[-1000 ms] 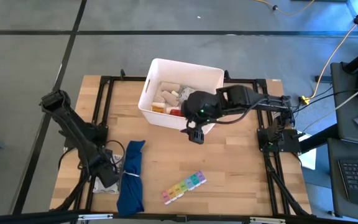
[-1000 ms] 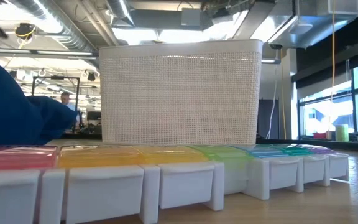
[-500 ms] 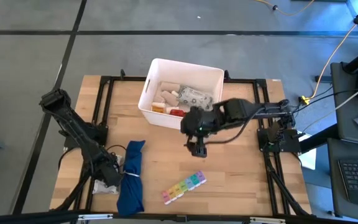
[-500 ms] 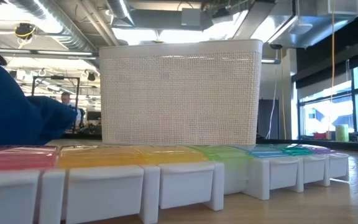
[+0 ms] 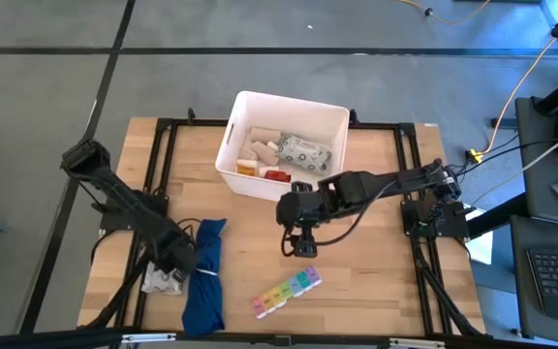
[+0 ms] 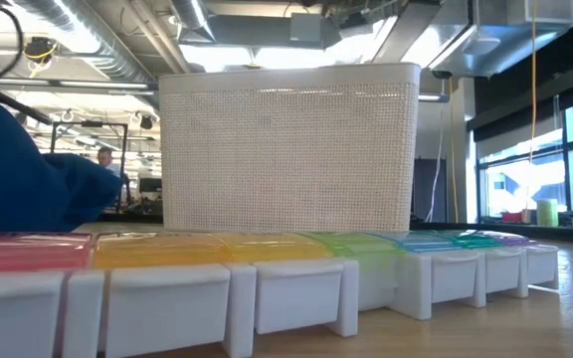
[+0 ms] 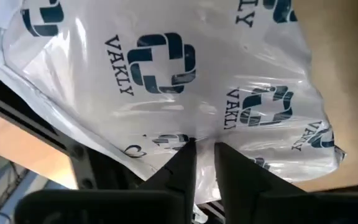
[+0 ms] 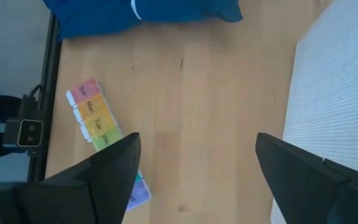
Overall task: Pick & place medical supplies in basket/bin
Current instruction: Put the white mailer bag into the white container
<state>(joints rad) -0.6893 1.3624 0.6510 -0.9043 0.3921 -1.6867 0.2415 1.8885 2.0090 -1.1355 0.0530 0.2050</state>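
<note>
The white bin (image 5: 260, 184) stands at the table's far middle and holds a grey-patterned packet (image 5: 303, 152), an orange bottle (image 5: 247, 167), a red tube (image 5: 277, 175) and white items. The rainbow pill organizer (image 5: 287, 291) lies flat near the table's near edge and fills the foreground of the low view (image 6: 217, 278). My right gripper (image 5: 298, 247) hangs open between the bin and the organizer (image 8: 101, 134). My left gripper (image 5: 174, 260) is at the near left, shut on a white printed packet (image 5: 158, 282). My left gripper (image 7: 202, 144) pinches the white packet's plastic film (image 7: 194, 134) between its two fingertips, which stand almost together. The packet (image 7: 179, 68) spreads out beyond the fingers. Whether it is clear of the table, I cannot tell.
A blue cloth bundle (image 5: 204, 276) lies right beside my left gripper, between it and the organizer; it also shows in the right wrist view (image 8: 142, 12). Black frame rails (image 5: 163, 155) run along the table's left and right sides. Bare wood lies between bin and organizer.
My right gripper has moved from the bin's near wall toward the table's near edge, closing on the pill organizer, with its fingers still open. My left arm has shifted a little toward the blue cloth, and more of the packet shows beside it.
</note>
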